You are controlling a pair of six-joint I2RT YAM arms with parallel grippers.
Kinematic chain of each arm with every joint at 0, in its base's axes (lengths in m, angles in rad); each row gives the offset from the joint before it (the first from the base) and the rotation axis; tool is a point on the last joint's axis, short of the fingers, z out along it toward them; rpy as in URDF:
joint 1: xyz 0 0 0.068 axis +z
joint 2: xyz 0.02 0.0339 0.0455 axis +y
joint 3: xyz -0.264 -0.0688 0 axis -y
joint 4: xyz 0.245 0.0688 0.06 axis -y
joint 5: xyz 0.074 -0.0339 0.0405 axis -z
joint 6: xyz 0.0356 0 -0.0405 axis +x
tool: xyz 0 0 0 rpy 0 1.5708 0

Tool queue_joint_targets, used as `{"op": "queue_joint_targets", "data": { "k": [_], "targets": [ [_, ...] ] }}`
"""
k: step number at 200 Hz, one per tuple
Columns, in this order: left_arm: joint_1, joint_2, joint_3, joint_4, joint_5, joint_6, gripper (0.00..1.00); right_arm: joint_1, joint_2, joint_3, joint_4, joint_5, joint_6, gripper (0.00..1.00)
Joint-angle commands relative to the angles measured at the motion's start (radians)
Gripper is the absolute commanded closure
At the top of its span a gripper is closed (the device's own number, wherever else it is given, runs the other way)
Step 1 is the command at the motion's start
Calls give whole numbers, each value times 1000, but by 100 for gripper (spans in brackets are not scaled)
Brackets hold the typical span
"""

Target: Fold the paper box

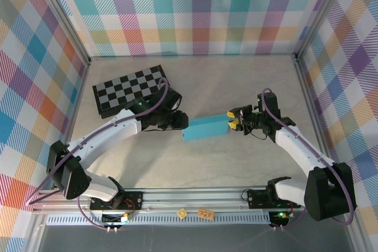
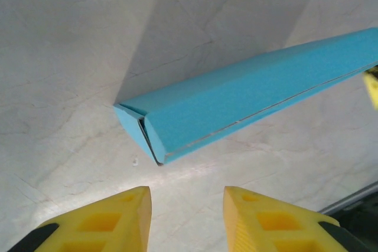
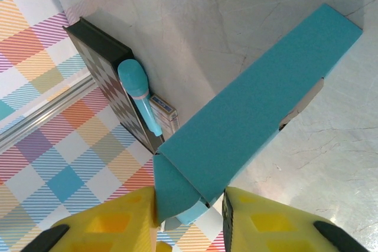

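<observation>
Just off the near right corner of the checkered board [image 1: 131, 90], above the pale, faintly veined table [image 1: 236, 81], we see the paper box [image 1: 205, 128] held up as a long, slim, closed shape of matte turquoise card. Its faces are flat and its edges crisp. At the end nearest the board, the left wrist view shows folded flaps meeting along a thin dark seam on the paper box [image 2: 248, 104].

Between the board and that end sits the left gripper [image 1: 180, 123]. Its chunky yellow plastic fingers, hollowed with square pockets, stand a little apart with nothing in them, short of the box [image 2: 186, 196].

At the end farthest from the board, the right gripper [image 1: 235, 121] pinches the box's corner flaps narrowly between its yellow fingers [image 3: 189, 196]. The board [image 3: 112, 87] is a thin glossy slab with dark sides.
</observation>
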Motion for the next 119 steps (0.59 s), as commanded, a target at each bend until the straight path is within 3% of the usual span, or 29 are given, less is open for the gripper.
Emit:
{"op": "queue_joint_targets", "data": {
  "k": [1, 28, 54, 100, 119],
  "targets": [
    [21, -23, 22, -20, 65, -148, 62, -7, 16, -19, -74, 37, -37, 69],
    [72, -67, -24, 8, 100, -315, 60, -7, 14, -26, -77, 40, -44, 71],
    [131, -135, -75, 30, 78, -459, 51, -8, 10, -29, -82, 46, -53, 71],
    [175, -189, -281, 328, 162, -812, 44, -8, 3, -32, -98, 55, -61, 72],
    [170, -179, -325, 427, 178, -890, 44, -7, 2, -31, -102, 58, -62, 72]
  ]
}}
